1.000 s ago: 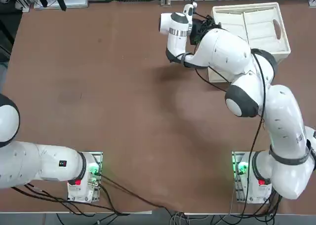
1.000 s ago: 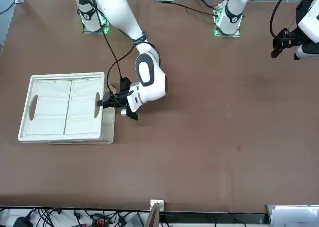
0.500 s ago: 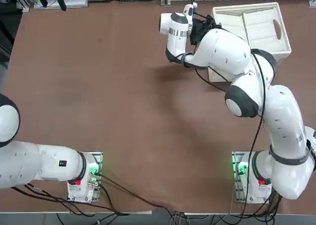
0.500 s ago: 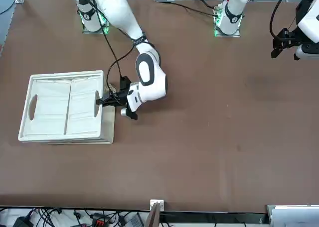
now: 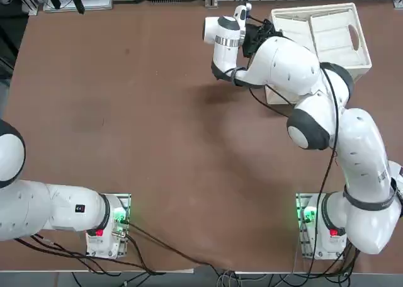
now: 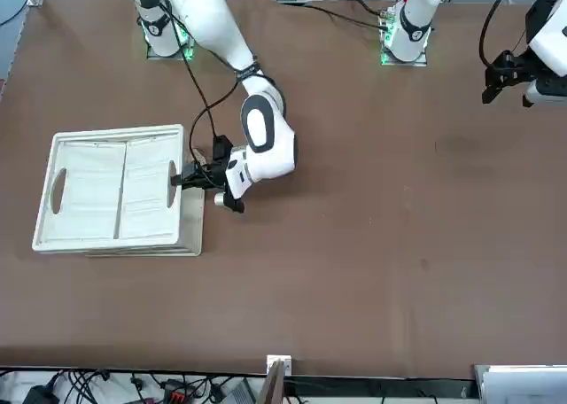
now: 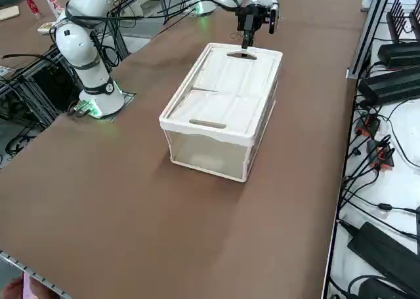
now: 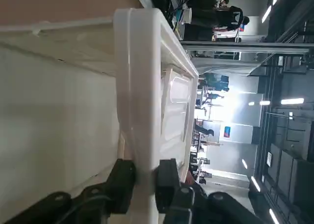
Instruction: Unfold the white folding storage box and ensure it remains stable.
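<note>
Front view, going left to right: the white folding storage box (image 6: 111,191) stands upright at the left of the brown table (image 6: 354,244), its ribbed rim uppermost and two inner panels with oval cutouts lying flat side by side within it. Just to its right, the right gripper (image 6: 184,181) reaches in from the side to the box's near-arm edge. In the right wrist view its fingers (image 8: 121,180) stand partly open, one on each side of the rim, closed around that wall's edge.
</note>
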